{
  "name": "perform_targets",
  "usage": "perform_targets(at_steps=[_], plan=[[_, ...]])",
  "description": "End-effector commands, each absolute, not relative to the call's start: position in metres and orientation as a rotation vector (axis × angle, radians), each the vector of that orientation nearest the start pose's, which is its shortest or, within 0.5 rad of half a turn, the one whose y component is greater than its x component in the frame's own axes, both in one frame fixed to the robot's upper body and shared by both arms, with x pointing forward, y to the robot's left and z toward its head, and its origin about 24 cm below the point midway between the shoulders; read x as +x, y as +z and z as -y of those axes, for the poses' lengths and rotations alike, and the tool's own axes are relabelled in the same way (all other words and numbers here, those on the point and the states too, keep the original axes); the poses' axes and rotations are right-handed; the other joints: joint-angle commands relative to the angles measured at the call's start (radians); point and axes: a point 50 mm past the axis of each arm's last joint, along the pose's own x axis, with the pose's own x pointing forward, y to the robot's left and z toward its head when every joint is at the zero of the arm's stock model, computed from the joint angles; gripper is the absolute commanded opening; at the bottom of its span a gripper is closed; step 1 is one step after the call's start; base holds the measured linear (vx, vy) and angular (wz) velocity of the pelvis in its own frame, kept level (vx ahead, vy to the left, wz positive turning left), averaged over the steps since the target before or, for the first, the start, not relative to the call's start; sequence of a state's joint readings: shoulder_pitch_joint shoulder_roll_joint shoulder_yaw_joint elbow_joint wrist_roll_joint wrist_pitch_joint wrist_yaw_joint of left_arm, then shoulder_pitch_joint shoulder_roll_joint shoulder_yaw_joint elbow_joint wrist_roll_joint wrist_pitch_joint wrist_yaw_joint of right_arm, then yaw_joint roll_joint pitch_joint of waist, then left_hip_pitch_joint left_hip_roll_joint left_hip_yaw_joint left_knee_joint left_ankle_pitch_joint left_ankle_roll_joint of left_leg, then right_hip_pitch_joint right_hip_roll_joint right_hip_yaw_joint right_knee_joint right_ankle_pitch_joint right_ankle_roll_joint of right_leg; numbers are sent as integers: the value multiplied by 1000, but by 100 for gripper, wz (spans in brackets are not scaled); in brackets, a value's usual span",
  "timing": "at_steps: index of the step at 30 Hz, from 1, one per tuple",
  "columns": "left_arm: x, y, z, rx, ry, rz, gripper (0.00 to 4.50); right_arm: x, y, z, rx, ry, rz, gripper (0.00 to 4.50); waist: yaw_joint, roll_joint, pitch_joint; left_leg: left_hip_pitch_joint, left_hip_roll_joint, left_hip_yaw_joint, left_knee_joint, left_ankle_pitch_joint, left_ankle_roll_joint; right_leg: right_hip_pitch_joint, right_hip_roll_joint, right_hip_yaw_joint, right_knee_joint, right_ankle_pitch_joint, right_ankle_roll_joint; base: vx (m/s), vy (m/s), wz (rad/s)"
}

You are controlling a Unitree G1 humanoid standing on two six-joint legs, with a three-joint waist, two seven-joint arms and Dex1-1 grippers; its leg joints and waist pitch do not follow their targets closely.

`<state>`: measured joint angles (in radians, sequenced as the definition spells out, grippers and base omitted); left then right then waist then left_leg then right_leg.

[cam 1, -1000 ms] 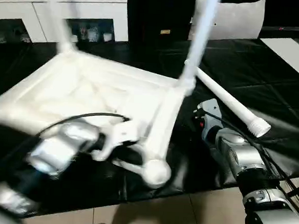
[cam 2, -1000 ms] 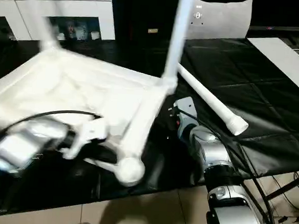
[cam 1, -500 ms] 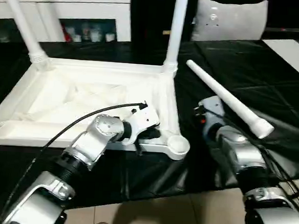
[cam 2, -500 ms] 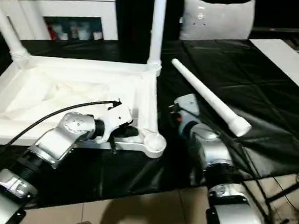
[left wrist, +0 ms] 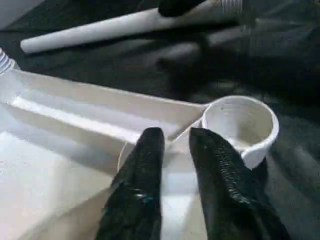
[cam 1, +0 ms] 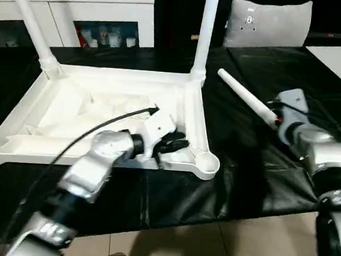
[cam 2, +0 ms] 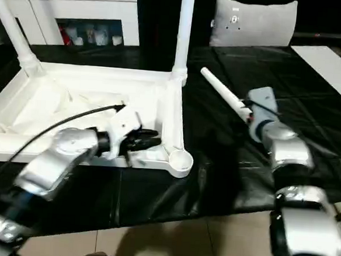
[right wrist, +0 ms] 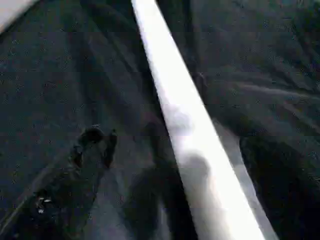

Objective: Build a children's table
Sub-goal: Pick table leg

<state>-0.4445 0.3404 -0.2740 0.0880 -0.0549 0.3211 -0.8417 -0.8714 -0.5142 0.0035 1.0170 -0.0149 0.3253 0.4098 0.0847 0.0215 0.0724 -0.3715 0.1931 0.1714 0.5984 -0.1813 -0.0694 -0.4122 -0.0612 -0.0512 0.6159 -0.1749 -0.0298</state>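
**A:** Why is the white plastic rectangular tabletop lying ribbed side up, across the left and centre of the head view?

**B:** So its round corner sockets face upward for the legs, I'd say. Two white tapered tube legs stand upright in the far corners, one at upper left, one at upper centre. The round near-right corner socket sits empty just right of centre, and a third fitted leg may be what shows at the far left edge, though I can't be sure.

**A:** And the left gripper?

**B:** It sits over the near rim of the tabletop, beside that empty socket. In its wrist view the two black fingers stand a little apart, straddling a rib at the rim; nothing is pinched between them as far as I can see. My guess is it's there to steady the top.

**A:** Where's the loose leg?

**B:** The loose white tapered tube leg lies on the black-covered work table, slanting from upper centre toward the right, apart from the tabletop.

**A:** And the right gripper?

**B:** At the right of the head view it is at the lower end of that leg. In its wrist view the black fingers are spread wide either side of the tube, not closed on it. That looks like lining up for a grasp, so the leg can go to the empty socket.
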Motion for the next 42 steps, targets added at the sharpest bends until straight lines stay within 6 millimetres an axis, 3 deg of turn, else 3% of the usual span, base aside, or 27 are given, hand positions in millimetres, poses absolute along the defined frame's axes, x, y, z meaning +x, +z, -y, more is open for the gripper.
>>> perform_targets(at_steps=[1,11,14,15,17,22,28,36,37,39,42], plan=[[296,94,-103,371,-1094,-196,143,375,96,272,-327,110,-559,450,0,-11,-77,5,20,2,-53,-155,36,59,-61,35,-71,-209,-221,0,0,0],[290,96,-105,368,-1101,-230,224,368,86,288,-270,80,-659,450,5,-12,-83,1,22,4,-48,-140,46,61,-61,32,-62,-163,-244,0,0,0],[289,96,-106,380,-1095,-235,253,363,81,294,-294,51,-708,450,6,-12,-83,1,21,4,-47,-139,45,61,-60,32,-61,-170,-243,0,0,0],[290,96,-107,386,-1087,-238,259,361,79,295,-280,50,-725,450,6,-16,-82,0,21,4,-47,-141,46,62,-60,31,-63,-175,-240,0,0,0],[290,96,-108,389,-1082,-242,286,359,78,295,-258,67,-744,450,7,-13,-81,1,21,4,-47,-153,44,60,-60,30,-64,-198,-237,0,0,0],[289,97,-111,390,-1083,-251,330,366,90,285,-121,190,-695,450,6,-15,-82,-3,23,2,-45,-158,51,61,-62,30,-61,-204,-236,0,0,0],[286,96,-111,396,-1112,-275,377,367,93,267,-28,370,-722,450,8,-9,-77,0,25,2,-44,-198,48,52,-60,28,-66,-266,-232,0,0,0],[281,94,-110,403,-1140,-304,437,363,71,239,-12,489,-825,450,10,-5,-81,0,29,-2,-45,-188,36,52,-64,29,-61,-237,-247,0,0,0],[281,93,-110,405,-1138,-308,444,361,66,237,-13,479,-851,450,9,-9,-82,-1,28,-1,-45,-180,35,53,-64,29,-60,-228,-246,0,0,0],[281,93,-110,407,-1137,-312,444,360,63,235,-11,470,-866,450,12,-4,-82,1,29,-1,-45,-176,32,51,-64,29,-60,-224,-247,0,0,0],[281,92,-112,410,-1131,-316,444,362,62,230,37,451,-850,450,12,-6,-80,1,29,-1,-47,-188,24,52,-65,29,-60,-238,-241,0,0,0]])
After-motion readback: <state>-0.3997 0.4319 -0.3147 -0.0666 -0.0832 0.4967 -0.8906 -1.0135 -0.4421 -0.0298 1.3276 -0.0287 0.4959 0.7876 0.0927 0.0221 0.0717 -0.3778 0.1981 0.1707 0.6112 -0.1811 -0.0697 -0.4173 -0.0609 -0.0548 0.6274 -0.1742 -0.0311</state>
